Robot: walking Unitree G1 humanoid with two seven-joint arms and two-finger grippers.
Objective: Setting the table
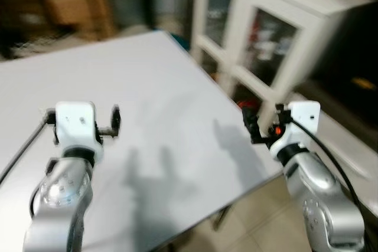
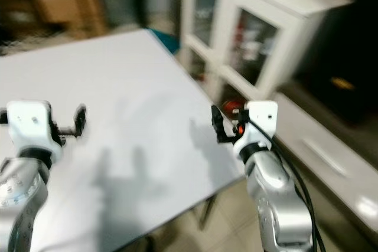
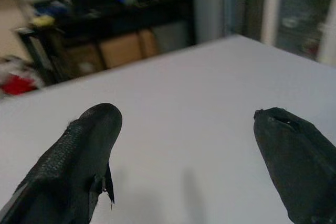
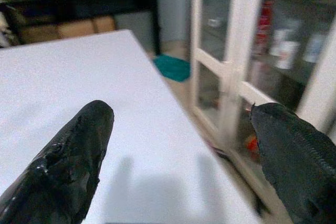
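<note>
Nearest to you, the left gripper (image 3: 184, 145) hovers over the near left part of the white table (image 1: 159, 87); its fingers stand wide apart and hold nothing. The right gripper (image 4: 178, 150) is at the table's near right edge, also spread wide with nothing in it. To the right, past that edge, you see a white cabinet (image 1: 277, 45) with glass doors. On the floor, near the far corner, lies a teal thing (image 4: 176, 68). At the far back, dark shelves (image 3: 105, 19) hold brown boxes (image 1: 80, 10).

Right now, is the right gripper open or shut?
Open. In the right wrist view the right gripper's two black fingers stand wide apart with nothing between them, over the table edge.
</note>
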